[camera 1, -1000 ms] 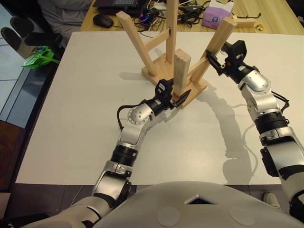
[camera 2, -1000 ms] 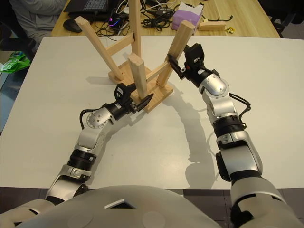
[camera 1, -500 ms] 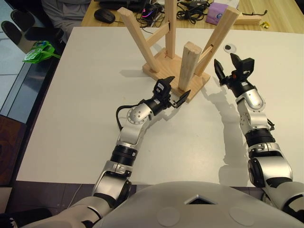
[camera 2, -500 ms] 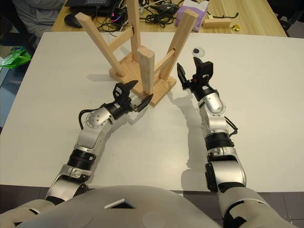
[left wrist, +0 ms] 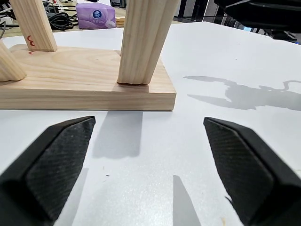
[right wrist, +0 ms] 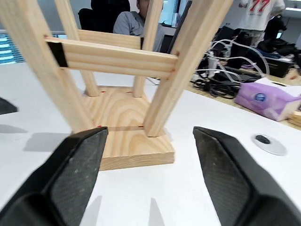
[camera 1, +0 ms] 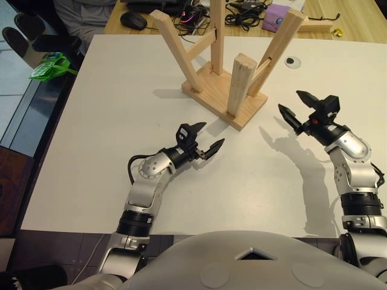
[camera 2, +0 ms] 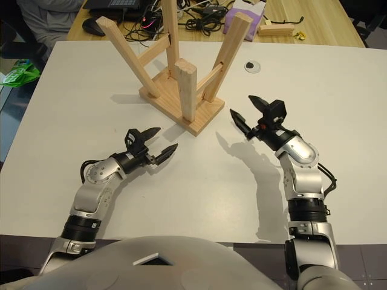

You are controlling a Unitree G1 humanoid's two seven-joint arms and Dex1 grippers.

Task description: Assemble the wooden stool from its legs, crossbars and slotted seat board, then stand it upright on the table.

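The wooden stool (camera 1: 240, 78) stands upside down on the far half of the white worktop (camera 1: 109, 133), its seat board (camera 1: 248, 115) flat on the surface and its four legs (camera 2: 124, 51) splayed upward. The left end effector (camera 1: 214, 132) rests low near the board's front corner, apart from it, with its two fingers spread wide and holding nothing. The right end effector (camera 1: 289, 100) hovers to the right of the stool, also wide open and empty. A strip of white surface separates each one from the wood. The left wrist view looks along the worktop past its dark fingers (left wrist: 51, 160) to the board's edge and the foot of the near leg. It picks up a small red scribble (left wrist: 30, 40) on the board, too slight to read. The right wrist view looks into the frame and shows a crossbar (right wrist: 117, 56) joining two legs, with a black patch (right wrist: 59, 52) at one end. A round grommet (camera 1: 292, 61) sits in the worktop to the right of the stool. Beyond the far edge lie a purple tissue pack (right wrist: 270, 99) and tangled cables (camera 2: 205, 24) on a wooden desk (camera 2: 314, 18).
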